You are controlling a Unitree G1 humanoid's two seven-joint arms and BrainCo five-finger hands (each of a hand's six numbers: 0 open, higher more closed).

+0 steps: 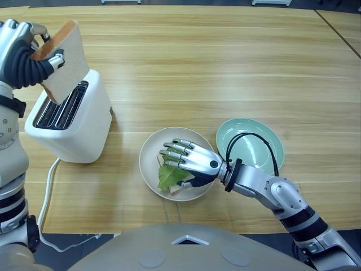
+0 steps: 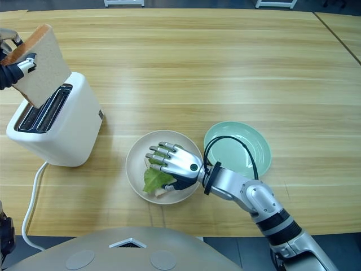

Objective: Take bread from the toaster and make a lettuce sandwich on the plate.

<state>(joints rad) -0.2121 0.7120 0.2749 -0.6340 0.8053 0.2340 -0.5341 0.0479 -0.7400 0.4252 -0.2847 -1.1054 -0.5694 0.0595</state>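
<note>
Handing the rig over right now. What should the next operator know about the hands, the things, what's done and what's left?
Left hand: shut on the bread slice, held at the top of the toaster.
Right hand: over the plate, at the lettuce; grip unclear.
Done: lettuce lies on a bottom slice on the plate.
Left: clear the right hand, then set the held slice on top.
</note>
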